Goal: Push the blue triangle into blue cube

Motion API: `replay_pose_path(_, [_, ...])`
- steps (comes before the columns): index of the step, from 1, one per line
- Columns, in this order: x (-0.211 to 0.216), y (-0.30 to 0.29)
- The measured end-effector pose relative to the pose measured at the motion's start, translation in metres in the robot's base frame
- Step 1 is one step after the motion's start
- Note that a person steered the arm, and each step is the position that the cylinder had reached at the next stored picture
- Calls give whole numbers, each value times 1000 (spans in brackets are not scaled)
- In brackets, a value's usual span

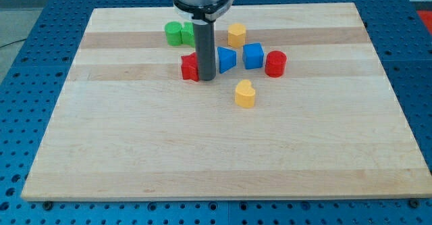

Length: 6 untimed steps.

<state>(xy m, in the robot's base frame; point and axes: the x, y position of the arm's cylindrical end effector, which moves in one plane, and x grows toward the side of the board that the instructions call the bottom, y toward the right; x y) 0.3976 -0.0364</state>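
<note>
The blue triangle [227, 59] lies on the wooden board, just left of the blue cube [253, 55], with a small gap between them. My tip [206, 78] is down on the board right at the triangle's left side, between it and a red block [189, 67] that the rod partly hides. I cannot tell whether the tip touches the triangle.
A red cylinder [275, 63] stands right of the blue cube. A yellow hexagonal block [236, 34] is above the blue pair. A green block [177, 33] sits at the upper left, partly behind the rod. A yellow heart-shaped block [245, 94] lies below the blue cube.
</note>
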Motion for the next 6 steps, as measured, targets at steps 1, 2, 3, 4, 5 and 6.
replay_pose_path(1, [-12,9])
replay_pose_path(2, [-22,9])
replay_pose_path(3, [-22,22])
replay_pose_path(4, [-22,46])
replay_pose_path(5, [-22,66])
replay_pose_path(6, [-24,81])
